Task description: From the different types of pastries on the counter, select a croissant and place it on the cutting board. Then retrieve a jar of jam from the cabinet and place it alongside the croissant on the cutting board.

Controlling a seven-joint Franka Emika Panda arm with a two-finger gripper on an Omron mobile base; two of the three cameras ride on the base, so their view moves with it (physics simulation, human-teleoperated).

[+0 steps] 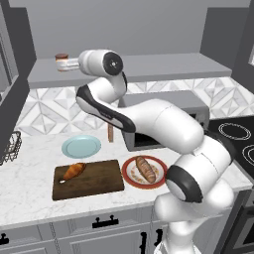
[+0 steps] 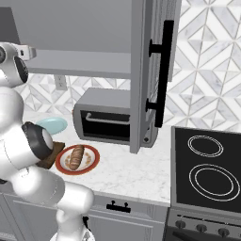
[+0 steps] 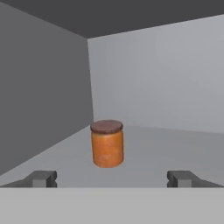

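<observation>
spread dark fingertips (image 3: 43,178) frame squat cylindrical orange jar of jam (image 3: 107,144), apart

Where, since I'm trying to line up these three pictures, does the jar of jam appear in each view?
Left base view: the jar of jam is at upper left, on the cabinet shelf, just past the arm's end.
Right base view: I cannot make it out; the arm's end at the upper left edge covers that part of the shelf.
Hand view: near the centre, upright on the shelf, ahead of the open jaws.
Shared landmark: the flat grey shelf.
</observation>
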